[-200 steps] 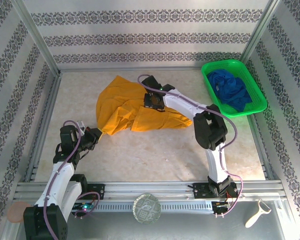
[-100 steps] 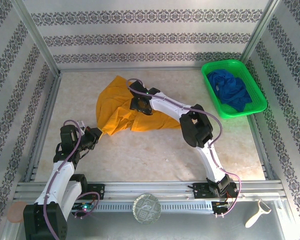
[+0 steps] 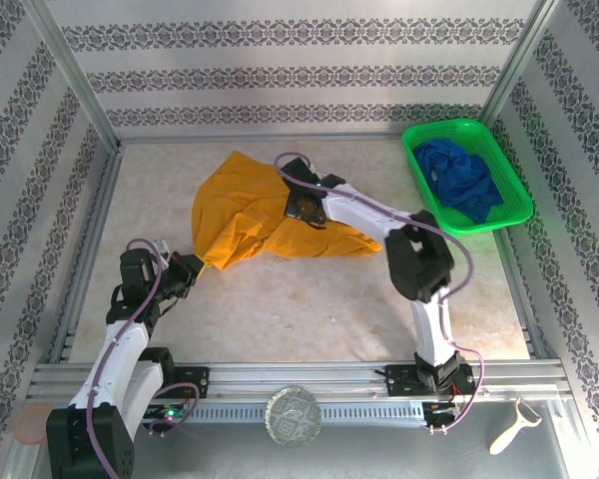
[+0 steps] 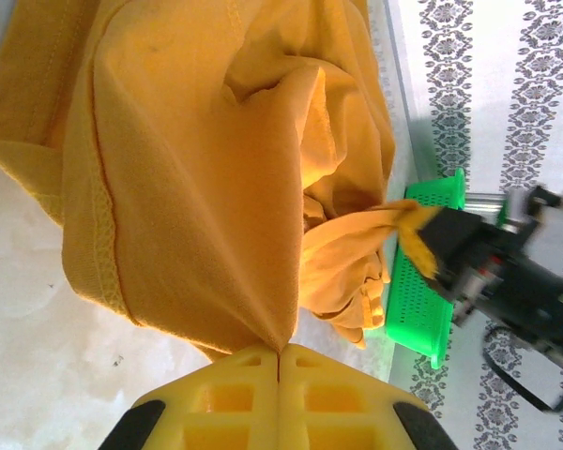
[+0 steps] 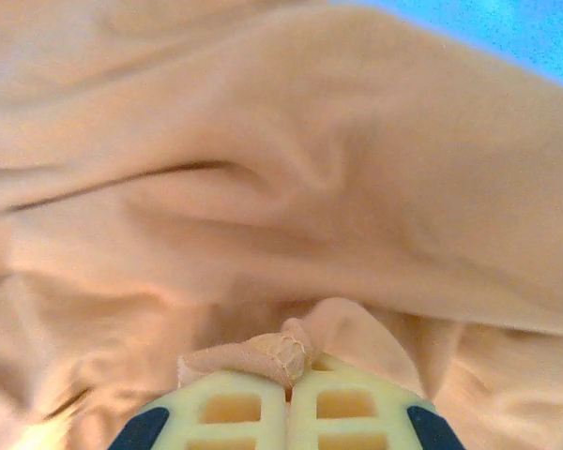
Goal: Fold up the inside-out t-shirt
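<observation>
Bare tabletop before t-shirt; basket far-right

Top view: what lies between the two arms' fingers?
In the top view, the mustard t-shirt stretches from the left fingers to the right fingers, both shut on its cloth.

The left arm and right arm have white links and black joints. Purple cables run along the 2. Fingers are yellow, gridded.

Soft matt cloth t-shirt
</observation>
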You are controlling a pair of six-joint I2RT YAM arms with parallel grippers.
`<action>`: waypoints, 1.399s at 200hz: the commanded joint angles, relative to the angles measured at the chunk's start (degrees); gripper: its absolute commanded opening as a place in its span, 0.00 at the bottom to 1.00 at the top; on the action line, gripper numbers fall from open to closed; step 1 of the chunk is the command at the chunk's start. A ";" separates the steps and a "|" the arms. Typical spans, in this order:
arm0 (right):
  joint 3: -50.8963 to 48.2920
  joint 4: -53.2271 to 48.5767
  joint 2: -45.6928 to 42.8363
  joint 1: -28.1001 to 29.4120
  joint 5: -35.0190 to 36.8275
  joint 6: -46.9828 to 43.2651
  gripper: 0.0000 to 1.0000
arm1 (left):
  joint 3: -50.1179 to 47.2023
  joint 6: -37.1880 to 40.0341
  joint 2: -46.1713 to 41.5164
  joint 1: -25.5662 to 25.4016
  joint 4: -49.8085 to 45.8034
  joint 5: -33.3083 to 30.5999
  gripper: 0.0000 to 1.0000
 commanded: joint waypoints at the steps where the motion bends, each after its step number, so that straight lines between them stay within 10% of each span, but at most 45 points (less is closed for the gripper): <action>1: -4.20 4.78 -12.18 -0.90 2.57 -4.13 0.00 | 3.22 -0.65 -0.62 -0.30 0.48 0.53 0.00; 51: -10.69 7.24 -33.76 -4.17 4.63 -10.19 0.00 | 11.40 -3.74 3.32 0.27 4.68 -0.90 0.00; 132: 5.80 1.59 -48.76 -29.73 -13.37 -11.37 0.00 | 48.95 -8.45 25.61 5.85 10.19 1.51 0.00; 215: 25.97 -1.53 -52.78 -34.66 -15.59 -11.85 0.00 | 63.77 -13.67 20.73 8.51 8.68 2.35 0.00; 280: 28.46 0.07 -38.91 -34.60 -20.13 -10.69 0.00 | 63.38 -12.41 35.43 8.49 9.97 0.74 0.00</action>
